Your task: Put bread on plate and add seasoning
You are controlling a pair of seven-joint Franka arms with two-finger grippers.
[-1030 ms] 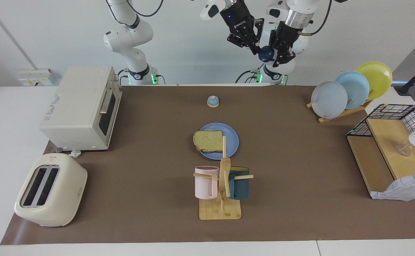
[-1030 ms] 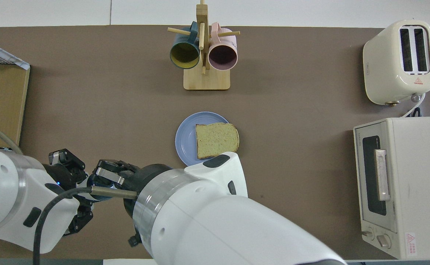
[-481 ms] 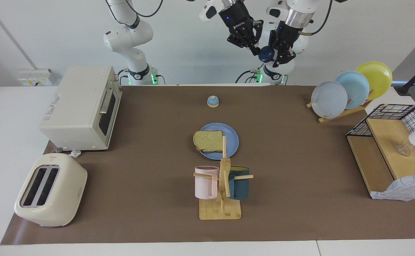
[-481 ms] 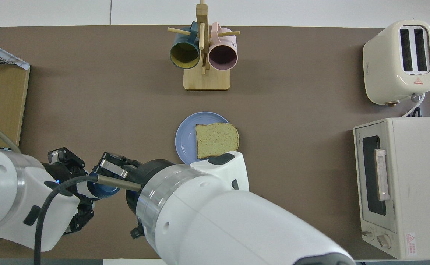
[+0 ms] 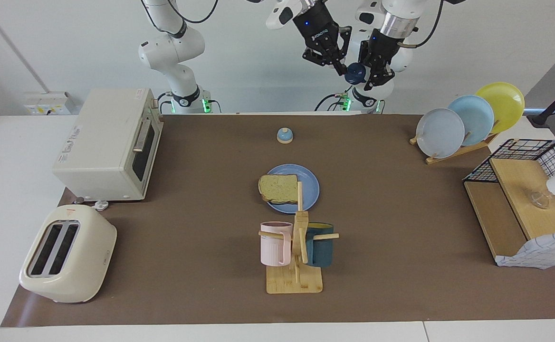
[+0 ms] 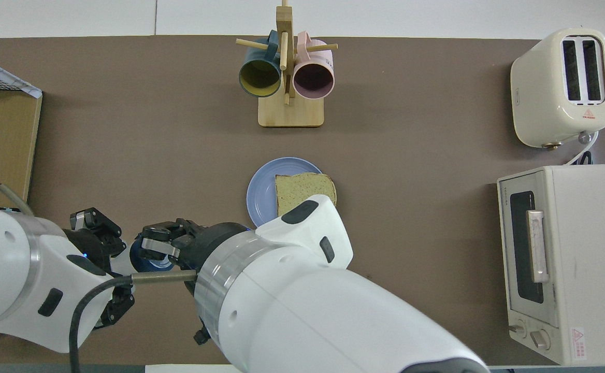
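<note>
We see the left claw (image 5: 371,71) gripping the seasoning (image 5: 356,73) high above the tabletop's (image 5: 201,199) robot edge; the right claw (image 5: 340,66) pinches its navy cap. Below both, the bread (image 5: 278,187) rests on the plate (image 5: 310,187).

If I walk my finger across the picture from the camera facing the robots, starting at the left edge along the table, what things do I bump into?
Toaster → toaster oven → bread on the blue plate → plate rack → wire shelf.
</note>
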